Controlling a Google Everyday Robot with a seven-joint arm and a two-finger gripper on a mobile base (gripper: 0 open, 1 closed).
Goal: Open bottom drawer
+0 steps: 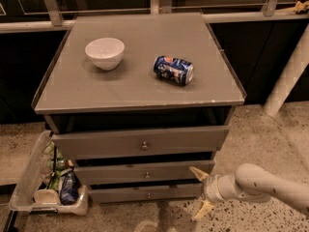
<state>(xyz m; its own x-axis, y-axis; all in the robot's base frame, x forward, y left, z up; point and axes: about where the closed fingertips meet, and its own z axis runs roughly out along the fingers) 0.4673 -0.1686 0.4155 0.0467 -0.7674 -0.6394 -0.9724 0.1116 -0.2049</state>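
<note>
The bottom drawer (145,193) is the lowest of three grey drawer fronts of the cabinet, with a tiny brass knob (148,195) at its centre. It sits set back under the middle drawer (145,173). My gripper (201,192) is at the lower right, beside the right end of the bottom and middle drawers. Its two pale fingers are spread apart, one up by the middle drawer's corner (197,172), one down near the floor (202,210). It holds nothing.
A white bowl (105,52) and a blue can (174,70) lying on its side rest on the cabinet top (140,88). The top drawer (140,141) juts out furthest. A clear bin (36,187) with bottles stands on the floor at the left. A white post (287,76) rises at the right.
</note>
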